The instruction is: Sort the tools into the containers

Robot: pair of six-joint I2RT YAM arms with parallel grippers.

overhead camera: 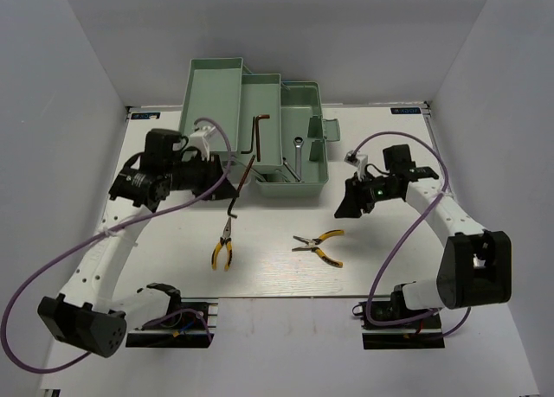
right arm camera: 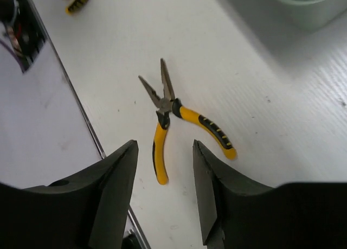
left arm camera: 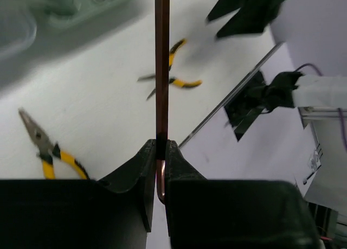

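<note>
Left gripper (left arm camera: 160, 151) is clamped on the end of a thin L-shaped hex key (overhead camera: 259, 137). The key's long shank runs away from the fingers toward the pale green toolbox (overhead camera: 290, 189) at the far middle of the table (overhead camera: 277, 284), and its straight far end shows against the middle tray in the top view. Right gripper (right arm camera: 164, 146) is spread wide with nothing in it, hanging over the right pliers (overhead camera: 318, 246), which lie flat on the table near of the toolbox; the left pliers (overhead camera: 223, 246) lie further left, and a silver wrench (overhead camera: 297, 159) sits in the toolbox's right compartment.
</note>
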